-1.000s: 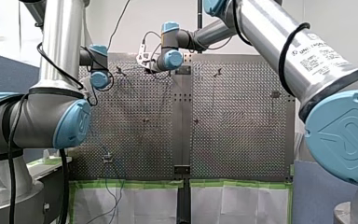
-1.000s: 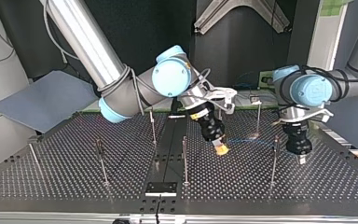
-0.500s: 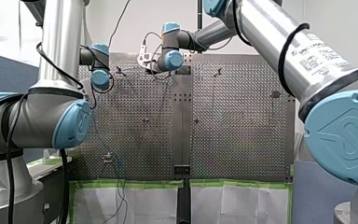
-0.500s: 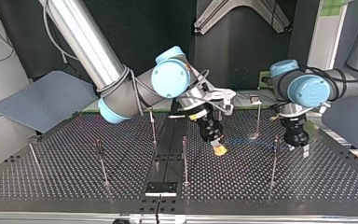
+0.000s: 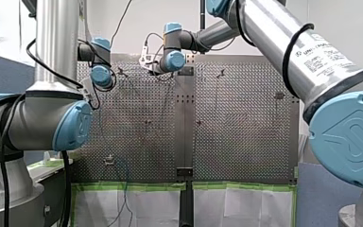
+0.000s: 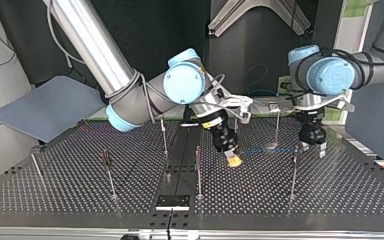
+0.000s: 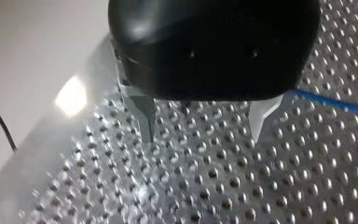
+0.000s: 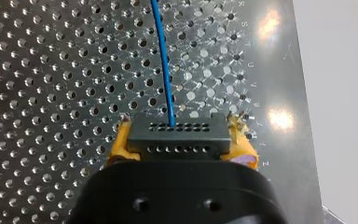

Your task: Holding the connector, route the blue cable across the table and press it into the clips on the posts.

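Connector [image 8: 177, 135] is pinched end-to-end between the yellow pads [image 8: 121, 142] of the right gripper [image 8: 179, 129] and held low over the perforated counter [image 8: 51, 70]. The blue cable [image 8: 164, 70] exits the connector's face and runs straight ahead, just above the counter.

In the top view the cable is seen stretched roughly level from the connector to a post [image 6: 294, 170] well away from it, where the left gripper [image 7: 203, 137] hangs. Whether the cable is seated in that post's clip cannot be told; the clip itself is too small to read.

The left gripper's metal fingers [image 7: 144, 114] are spread with nothing between them. The cable passes along the outside of the finger on the connector's side, touching it or just beside it; which one cannot be told.

Step judged: early routing, with the first span pulled out and the press-in at the far post in hand or pending.

Next move, as judged:
- Tension is needed from the connector end so the span stays straight.
- The spread fingers should be brought over the cable right at the clip and pushed down until it seats.
- After that, the connector is to be carried toward the other posts [image 6: 107, 172] on its opposite side.

Slack at the connector would likely let the cable ride out of the clip.
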### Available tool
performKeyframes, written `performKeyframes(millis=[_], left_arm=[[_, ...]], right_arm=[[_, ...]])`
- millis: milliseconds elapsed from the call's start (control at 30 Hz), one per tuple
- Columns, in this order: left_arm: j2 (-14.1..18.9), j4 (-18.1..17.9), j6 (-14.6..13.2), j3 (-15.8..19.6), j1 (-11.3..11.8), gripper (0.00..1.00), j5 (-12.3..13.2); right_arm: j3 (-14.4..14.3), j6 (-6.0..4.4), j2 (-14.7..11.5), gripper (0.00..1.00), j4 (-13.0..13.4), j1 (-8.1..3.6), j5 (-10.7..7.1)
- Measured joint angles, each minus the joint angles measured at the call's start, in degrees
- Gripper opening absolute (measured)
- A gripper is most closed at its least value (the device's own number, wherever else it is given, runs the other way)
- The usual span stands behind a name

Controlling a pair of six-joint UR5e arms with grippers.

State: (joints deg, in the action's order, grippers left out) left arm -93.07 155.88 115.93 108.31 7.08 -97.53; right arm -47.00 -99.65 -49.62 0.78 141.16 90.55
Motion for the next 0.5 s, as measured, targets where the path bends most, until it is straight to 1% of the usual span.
performKeyframes(millis=[167,333,500], left_arm=[[2.52,1.25,0.39,2.52,-0.44,1.00,0.13],[4.69,3.17,0.12,4.68,-0.66,1.00,0.18],[7.32,4.25,-1.29,6.26,-1.58,1.00,0.50]], right_arm=[[0.00,0.27,-0.01,0.00,-0.20,0.15,0.75],[0.08,0.46,0.00,0.00,-0.37,0.28,1.02],[0.34,0.49,0.00,0.00,-0.65,0.29,1.16]])
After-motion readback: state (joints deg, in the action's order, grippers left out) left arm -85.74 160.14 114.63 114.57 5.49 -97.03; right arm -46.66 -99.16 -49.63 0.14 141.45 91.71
